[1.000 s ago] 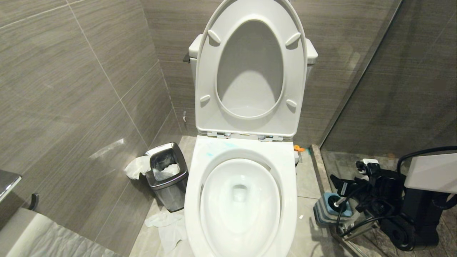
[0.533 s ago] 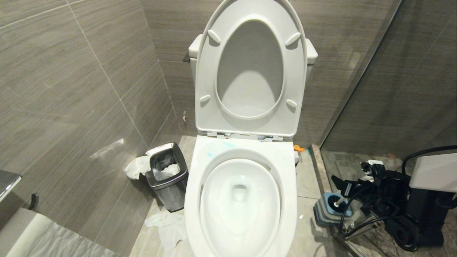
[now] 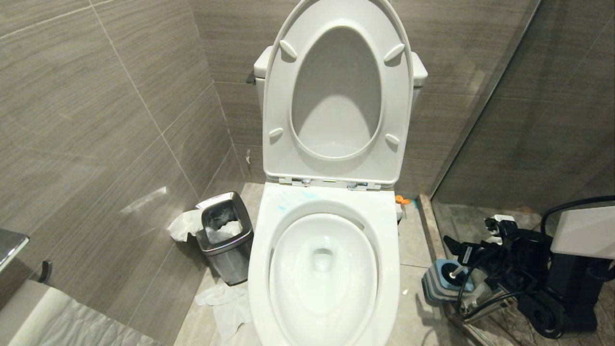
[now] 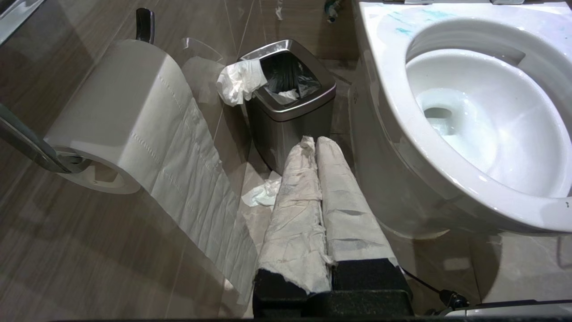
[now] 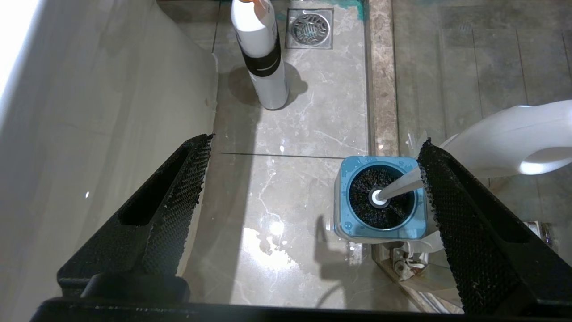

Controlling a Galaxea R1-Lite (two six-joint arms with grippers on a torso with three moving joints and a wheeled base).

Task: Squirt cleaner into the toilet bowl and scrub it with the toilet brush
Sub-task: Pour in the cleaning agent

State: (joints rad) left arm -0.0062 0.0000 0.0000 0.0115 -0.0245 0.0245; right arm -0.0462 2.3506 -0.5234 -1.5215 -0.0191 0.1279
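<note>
Toilet brush [image 5: 393, 188] stands head-down in its blue holder [image 5: 346, 197] on the floor, right of the toilet bowl [image 3: 324, 269]; seat and lid raised. Right gripper [image 5: 313, 188] hangs low over the holder, fingers [image 5: 464, 223] spread wide, holding nothing. Cleaner [image 5: 263, 58] upright on the floor farther back, near the drain [image 5: 309, 27]. Left gripper [image 4: 315, 147] pressed together, paper-wrapped, beside the steel bin [image 4: 290, 107].

no legible text anywhere, not even on the cleaner [image 5: 261, 53] and its dark label band
</note>
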